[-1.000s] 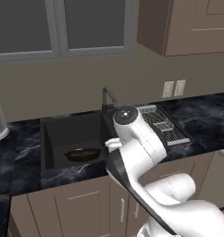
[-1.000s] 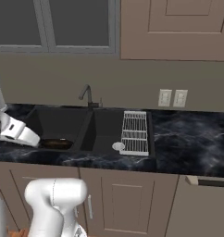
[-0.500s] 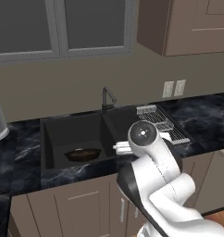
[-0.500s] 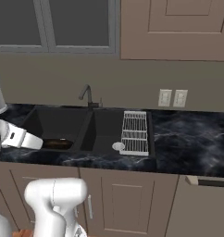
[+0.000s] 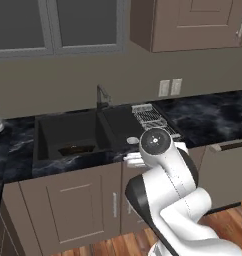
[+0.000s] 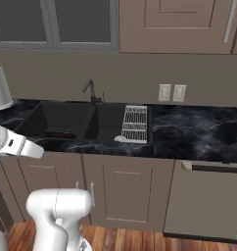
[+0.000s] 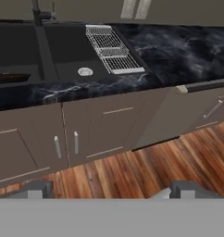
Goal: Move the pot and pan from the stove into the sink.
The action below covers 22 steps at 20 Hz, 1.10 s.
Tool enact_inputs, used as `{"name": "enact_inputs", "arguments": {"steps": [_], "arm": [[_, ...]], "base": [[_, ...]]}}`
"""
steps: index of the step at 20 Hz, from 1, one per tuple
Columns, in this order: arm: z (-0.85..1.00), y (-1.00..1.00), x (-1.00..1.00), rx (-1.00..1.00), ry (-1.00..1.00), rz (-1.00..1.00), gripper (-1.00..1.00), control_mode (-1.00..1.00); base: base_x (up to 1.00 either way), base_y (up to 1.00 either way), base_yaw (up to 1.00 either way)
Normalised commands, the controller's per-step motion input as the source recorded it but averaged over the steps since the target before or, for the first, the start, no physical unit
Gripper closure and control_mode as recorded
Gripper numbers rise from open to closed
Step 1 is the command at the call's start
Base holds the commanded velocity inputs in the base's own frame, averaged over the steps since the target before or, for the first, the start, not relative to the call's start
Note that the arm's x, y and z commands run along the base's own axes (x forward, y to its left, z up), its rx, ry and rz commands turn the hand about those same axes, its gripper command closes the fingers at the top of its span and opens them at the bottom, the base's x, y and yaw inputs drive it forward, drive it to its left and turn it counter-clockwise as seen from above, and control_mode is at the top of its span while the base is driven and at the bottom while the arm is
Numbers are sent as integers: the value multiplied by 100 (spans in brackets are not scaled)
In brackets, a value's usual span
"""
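Claw (image 7: 111, 187) wide open, empty; pan (image 5: 76, 149) half hidden low in sink (image 5: 68, 131).

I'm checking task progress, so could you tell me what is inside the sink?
The pan lies in the sink's left basin. The right basin looks bare; the front wall hides part of each floor.

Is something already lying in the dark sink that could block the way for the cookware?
A shallow dark brown pan lies in the left basin of the dark recessed sink, and a pale wire dish rack sits at its right edge.
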Motion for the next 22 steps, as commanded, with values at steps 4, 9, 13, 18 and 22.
{"name": "enact_inputs", "arguments": {"steps": [4, 9, 13, 18, 22], "arm": [[0, 0, 0, 0, 0, 0, -100, 100], [0, 0, 0, 0, 0, 0, -100, 100], [0, 0, 0, 0, 0, 0, -100, 100], [0, 0, 0, 0, 0, 0, -100, 100], [0, 0, 0, 0, 0, 0, -100, 100]], "base": [[-99, -50, 0], [-88, -33, 0], [-56, -18, 0], [-19, -13, -13], [-16, -6, -36]]}}
